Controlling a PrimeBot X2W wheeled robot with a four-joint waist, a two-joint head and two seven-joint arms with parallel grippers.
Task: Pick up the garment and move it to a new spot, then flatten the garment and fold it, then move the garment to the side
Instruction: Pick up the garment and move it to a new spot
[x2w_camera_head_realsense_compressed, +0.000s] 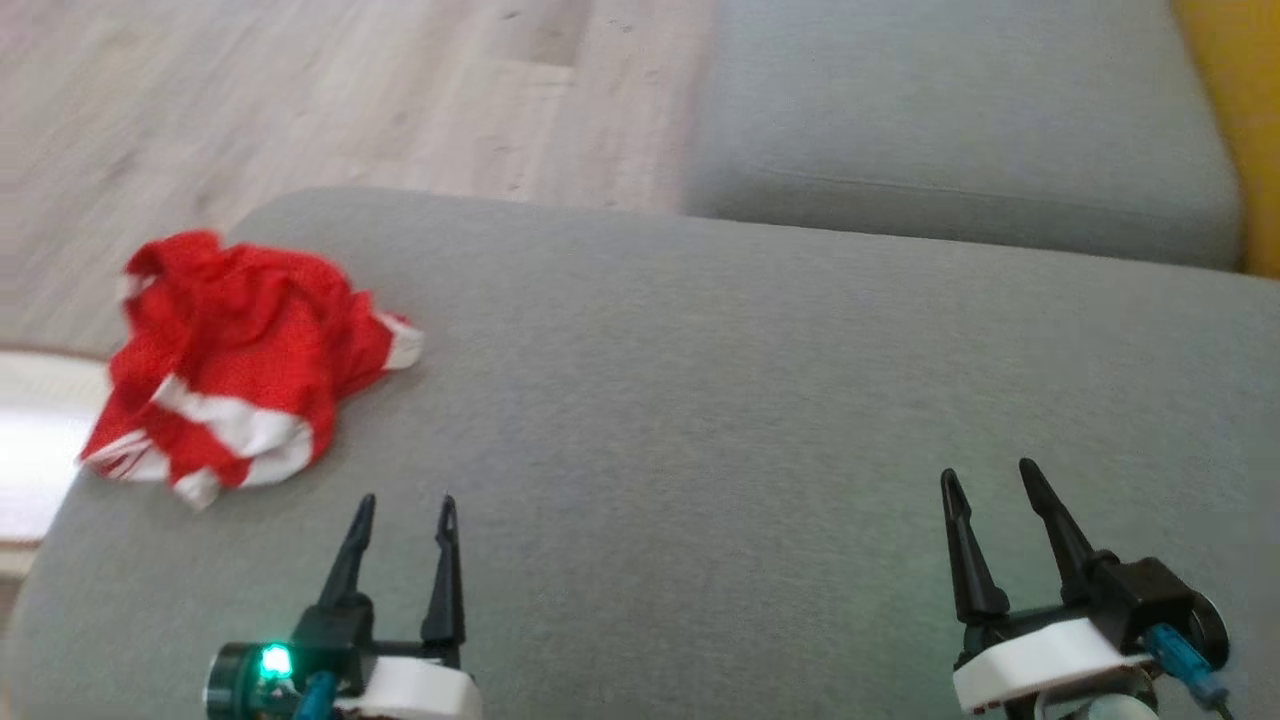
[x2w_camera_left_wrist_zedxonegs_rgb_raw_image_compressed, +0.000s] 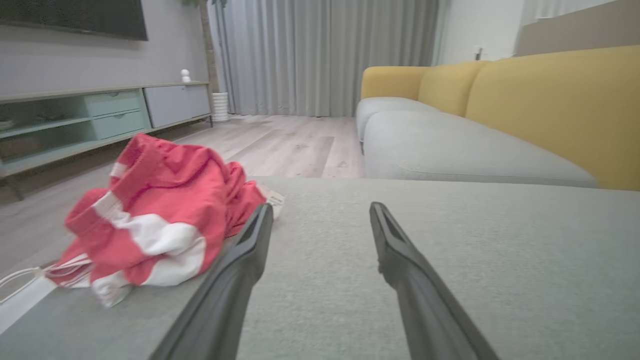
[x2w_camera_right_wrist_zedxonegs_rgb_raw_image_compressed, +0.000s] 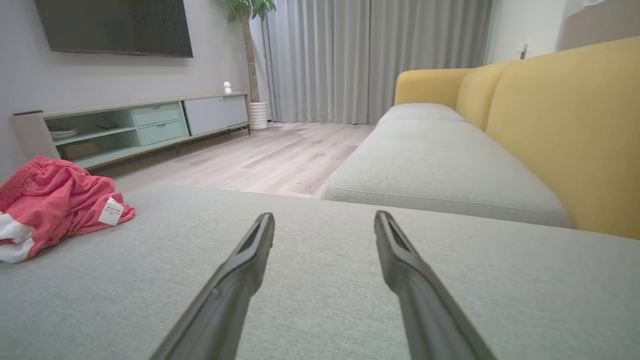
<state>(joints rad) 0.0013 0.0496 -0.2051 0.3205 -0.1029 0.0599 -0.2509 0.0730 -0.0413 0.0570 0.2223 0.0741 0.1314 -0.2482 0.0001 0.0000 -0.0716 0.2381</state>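
Crumpled red-and-white garment (x2w_camera_left_wrist_zedxonegs_rgb_raw_image_compressed: 155, 215) on grey cushion (x2w_camera_left_wrist_zedxonegs_rgb_raw_image_compressed: 450, 260), left pincer (x2w_camera_left_wrist_zedxonegs_rgb_raw_image_compressed: 321, 212) spread beside it

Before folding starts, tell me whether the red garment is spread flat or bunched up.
Bunched up. The red-and-white garment lies in a crumpled heap, layers piled on each other, near the left edge of the grey cushion.

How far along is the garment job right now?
Done: nothing that shows. The red and white garment lies crumpled in a heap near the left edge of the grey cushion. In hand: nothing. The left gripper and the right gripper are both open and empty, the left one nearer the heap. Left: the pickup, the move to a new spot, flattening, folding, and setting it aside.
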